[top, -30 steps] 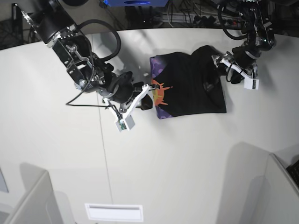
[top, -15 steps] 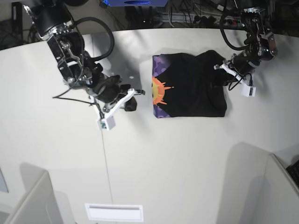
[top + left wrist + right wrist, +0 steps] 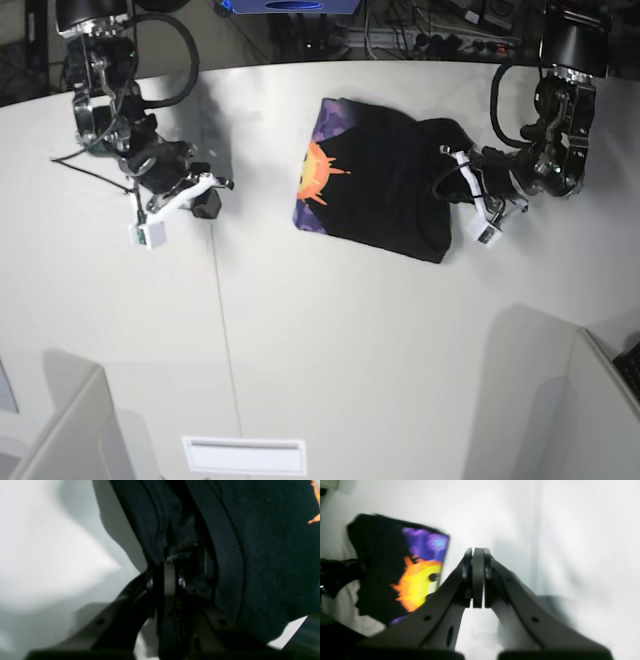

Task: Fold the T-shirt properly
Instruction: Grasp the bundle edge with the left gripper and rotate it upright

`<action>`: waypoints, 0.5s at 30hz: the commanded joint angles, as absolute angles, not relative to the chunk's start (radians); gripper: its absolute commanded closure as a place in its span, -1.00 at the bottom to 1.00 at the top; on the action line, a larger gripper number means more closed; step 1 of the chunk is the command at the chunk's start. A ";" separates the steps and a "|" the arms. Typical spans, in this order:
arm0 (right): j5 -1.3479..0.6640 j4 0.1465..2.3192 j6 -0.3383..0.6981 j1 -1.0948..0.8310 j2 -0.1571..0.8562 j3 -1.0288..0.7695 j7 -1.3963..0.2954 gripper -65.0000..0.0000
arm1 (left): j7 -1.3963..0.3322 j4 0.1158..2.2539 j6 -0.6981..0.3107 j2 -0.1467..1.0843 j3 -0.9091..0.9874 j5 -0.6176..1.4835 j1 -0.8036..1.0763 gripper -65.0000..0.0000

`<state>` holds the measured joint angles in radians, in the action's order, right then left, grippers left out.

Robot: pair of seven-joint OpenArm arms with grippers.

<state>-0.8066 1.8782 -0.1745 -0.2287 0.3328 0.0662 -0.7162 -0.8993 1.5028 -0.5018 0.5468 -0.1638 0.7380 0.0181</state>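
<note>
On the left of the base view, the right gripper (image 3: pixel 200 190) hovers over the table (image 3: pixel 330 330) with jaws pressed together, empty. At the middle lies the folded T-shirt (image 3: pixel 375 185); the left gripper (image 3: pixel 452 185) pinches its right edge. Probably a last adjustment; next it should let go gently.

The base view looks down from overhead on the whole table (image 3: pixel 330 350), while each wrist view looks close along its own fingers, all three sharing the T-shirt (image 3: pixel 385 185) (image 3: pixel 262 555) (image 3: pixel 382 567).
</note>
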 commanded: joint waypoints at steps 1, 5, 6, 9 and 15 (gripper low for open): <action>-0.814 1.896 -0.170 -0.232 0.341 0.039 -0.694 1.00 | -0.905 1.512 -0.509 0.581 -0.214 0.737 -0.019 1.00; -0.814 1.896 -0.168 -0.280 0.341 -0.031 -0.693 1.00 | -0.903 1.515 -0.510 0.630 -0.409 0.736 -0.148 1.00; -0.814 1.896 -0.168 -0.289 0.341 -0.045 -0.693 1.00 | -0.903 1.515 -0.510 0.636 -0.455 0.736 -0.183 1.00; -0.814 1.896 -0.168 -0.320 0.340 -0.082 -0.693 1.00 | -0.901 1.512 -0.510 0.648 -0.593 0.728 -0.294 1.00; -0.814 1.896 -0.168 -0.377 0.294 -0.182 -0.693 1.00 | -0.898 1.523 -0.565 0.641 -0.805 0.464 -0.410 1.00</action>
